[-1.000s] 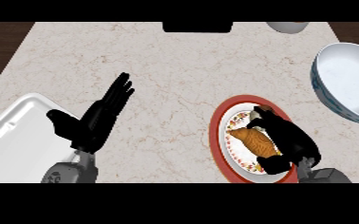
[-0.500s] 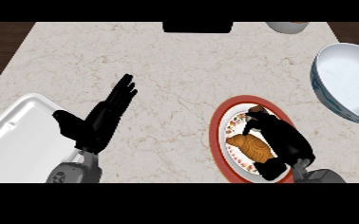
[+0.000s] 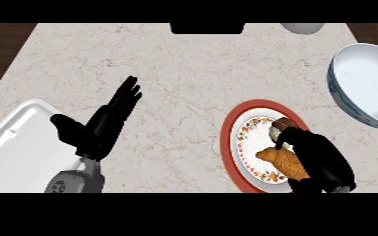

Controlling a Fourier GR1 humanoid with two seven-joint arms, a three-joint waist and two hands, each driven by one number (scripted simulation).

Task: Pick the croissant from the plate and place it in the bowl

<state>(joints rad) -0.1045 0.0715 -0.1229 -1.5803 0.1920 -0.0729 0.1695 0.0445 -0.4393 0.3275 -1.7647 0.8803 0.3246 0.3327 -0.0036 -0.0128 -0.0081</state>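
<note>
A golden-brown croissant lies on a red-rimmed, flower-patterned plate at the lower right. My right hand sits over the plate with its fingers and thumb curled round the croissant, hiding its right side. The blue-grey bowl with a white inside stands at the right edge, up and to the right of the plate. My left hand rests open at the lower left, fingers straight and pointing up, holding nothing.
A white tray lies at the lower left edge beside my left hand. A dark block sits at the counter's far edge, and a grey cup shows at the top right.
My right hand has curled in over the croissant and drawn it down and right on the plate. The left hand has barely shifted.
</note>
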